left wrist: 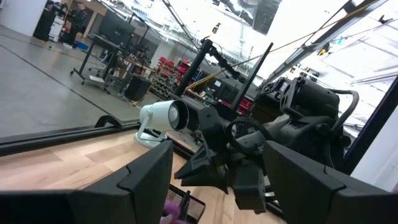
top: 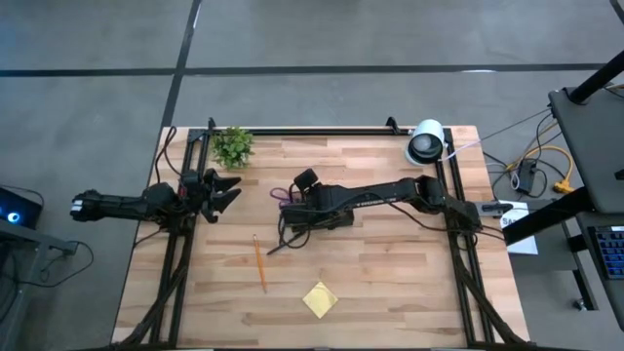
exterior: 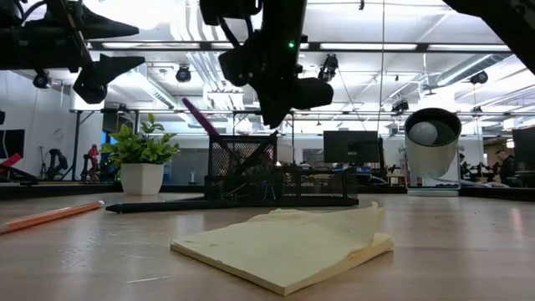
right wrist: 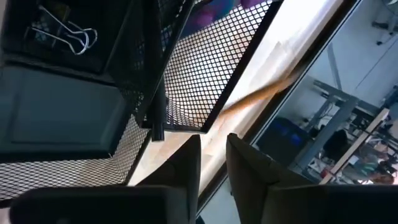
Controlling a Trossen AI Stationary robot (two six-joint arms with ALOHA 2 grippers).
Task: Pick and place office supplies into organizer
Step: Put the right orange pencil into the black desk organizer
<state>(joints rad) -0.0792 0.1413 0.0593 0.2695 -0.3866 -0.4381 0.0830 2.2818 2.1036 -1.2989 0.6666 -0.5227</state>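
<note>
At the bench's [top: 390, 283] left edge the left gripper [top: 226, 191] hangs idle with its jaws spread wide and empty, beside the small green plant [top: 233, 146]. Right of it an orange pencil [top: 260, 263] lies on the bare wood, with a square yellow sticky-note pad [top: 320, 299], its top sheets curled, nearer the front. In the middle stands the organizer [exterior: 280, 184], a black mesh tray with purple-handled scissors [exterior: 199, 119] upright in its pen compartment, and the right gripper [right wrist: 213, 163] hovers over it, jaws a narrow slit gripping nothing.

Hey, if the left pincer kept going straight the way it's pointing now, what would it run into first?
Most likely the right arm, which fills the left pincer's forward view above the black mesh organizer. The white round device sits farther back. Depth is hard to judge, so take this as a guess.
</note>
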